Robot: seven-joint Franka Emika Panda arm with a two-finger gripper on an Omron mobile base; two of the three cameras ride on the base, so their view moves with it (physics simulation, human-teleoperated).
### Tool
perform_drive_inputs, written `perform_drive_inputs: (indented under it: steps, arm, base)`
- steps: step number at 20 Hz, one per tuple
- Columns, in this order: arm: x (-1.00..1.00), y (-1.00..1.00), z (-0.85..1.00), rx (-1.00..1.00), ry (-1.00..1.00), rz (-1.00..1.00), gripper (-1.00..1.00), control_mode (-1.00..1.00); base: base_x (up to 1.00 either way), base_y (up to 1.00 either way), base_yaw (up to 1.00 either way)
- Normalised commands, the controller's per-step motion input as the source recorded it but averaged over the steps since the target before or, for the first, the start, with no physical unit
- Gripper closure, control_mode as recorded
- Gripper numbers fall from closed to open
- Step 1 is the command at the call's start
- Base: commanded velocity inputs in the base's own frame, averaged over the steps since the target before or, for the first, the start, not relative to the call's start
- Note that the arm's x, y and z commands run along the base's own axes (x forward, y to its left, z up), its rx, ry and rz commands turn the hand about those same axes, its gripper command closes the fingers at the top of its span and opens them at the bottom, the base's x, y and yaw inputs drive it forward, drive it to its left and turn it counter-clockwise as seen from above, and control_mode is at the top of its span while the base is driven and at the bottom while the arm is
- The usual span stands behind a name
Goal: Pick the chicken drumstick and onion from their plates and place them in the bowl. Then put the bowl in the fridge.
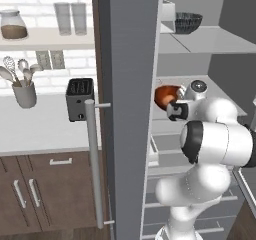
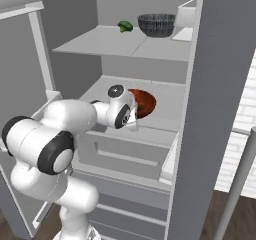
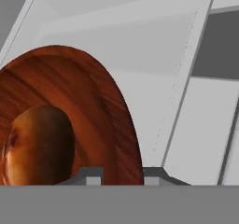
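Right at my lens, the bowl fills the left, its rim between the pincer tips, which I judge closed on it, an orange-brown lump inside. It sits over the fridge middle shelf; next I raise it slightly.

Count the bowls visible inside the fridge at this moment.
2. The reddish-brown bowl is at the middle shelf by the jaws; the dark patterned bowl sits on the upper shelf. Others may be hidden behind the arm or door.
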Motion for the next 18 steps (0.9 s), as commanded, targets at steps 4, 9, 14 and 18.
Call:
perform_drive_inputs:
  steps: [4,9,14,18]
  arm:
    - [0.51,0.01,-0.28,0.0,0.09,0.0,1.0,-1.0]
    - [0.54,0.0,-0.07,0.0,0.06,0.0,-1.0,-1.0]
    - [0.06,0.02,0.22,0.0,-0.1,0.0,-1.0,-1.0]
    - [-0.61,0.0,0.49,0.0,-0.33,0.0,-1.0,-1.0]
  base:
    - [0.0,0.0,0.0]
    - [0.0,0.0,0.0]
    - [0.0,0.0,0.0]
    - [0.0,0.0,0.0]
